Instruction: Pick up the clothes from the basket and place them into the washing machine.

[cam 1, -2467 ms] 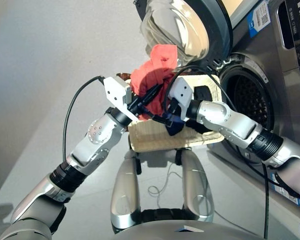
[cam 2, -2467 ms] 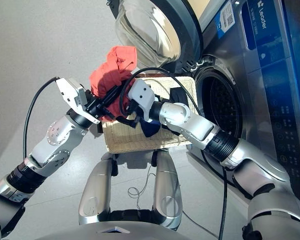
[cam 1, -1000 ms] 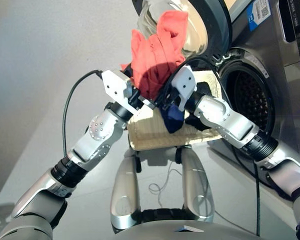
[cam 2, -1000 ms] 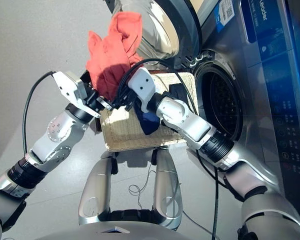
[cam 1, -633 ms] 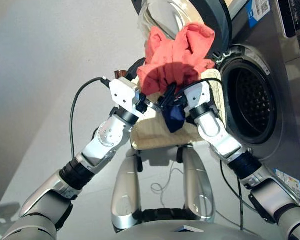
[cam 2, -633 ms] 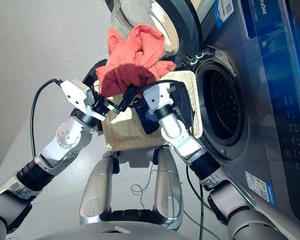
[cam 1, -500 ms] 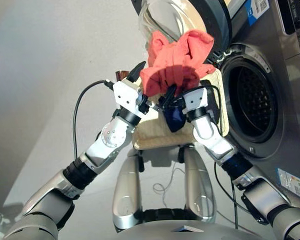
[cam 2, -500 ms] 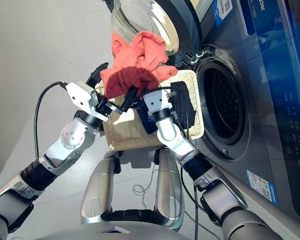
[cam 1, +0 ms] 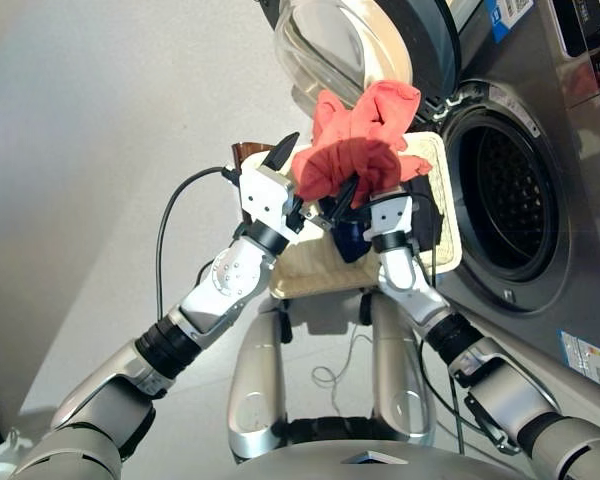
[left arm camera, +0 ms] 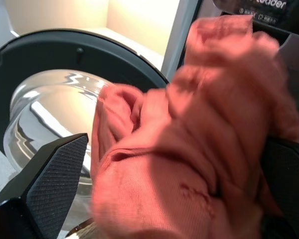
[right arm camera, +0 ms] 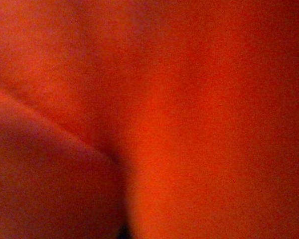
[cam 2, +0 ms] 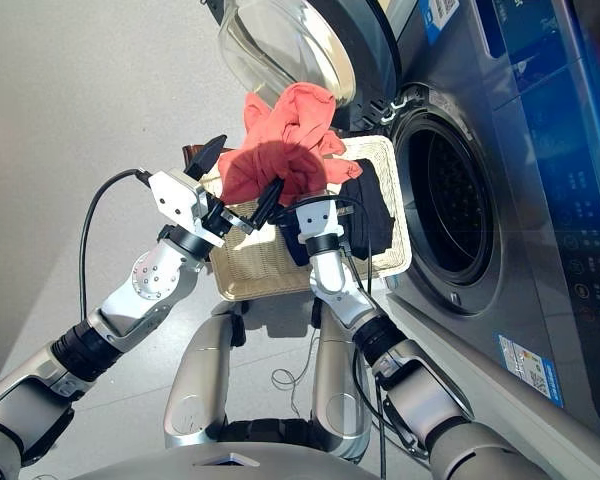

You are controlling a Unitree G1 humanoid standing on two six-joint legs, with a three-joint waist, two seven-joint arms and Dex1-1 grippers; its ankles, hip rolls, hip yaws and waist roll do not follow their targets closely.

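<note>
While aloft, one coral-red garment [cam 1: 358, 140].

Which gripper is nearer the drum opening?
The right gripper: it sits over the basket, beside the drum opening. The left gripper is on the red garment's far side.

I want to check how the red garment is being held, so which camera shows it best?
The right eye view: the coral-red garment is seen whole, bunched above the basket between both arms, beside the washing machine. The left eye view shows the same. The left wrist view shows only part of it, and the right wrist view is filled with red cloth.
</note>
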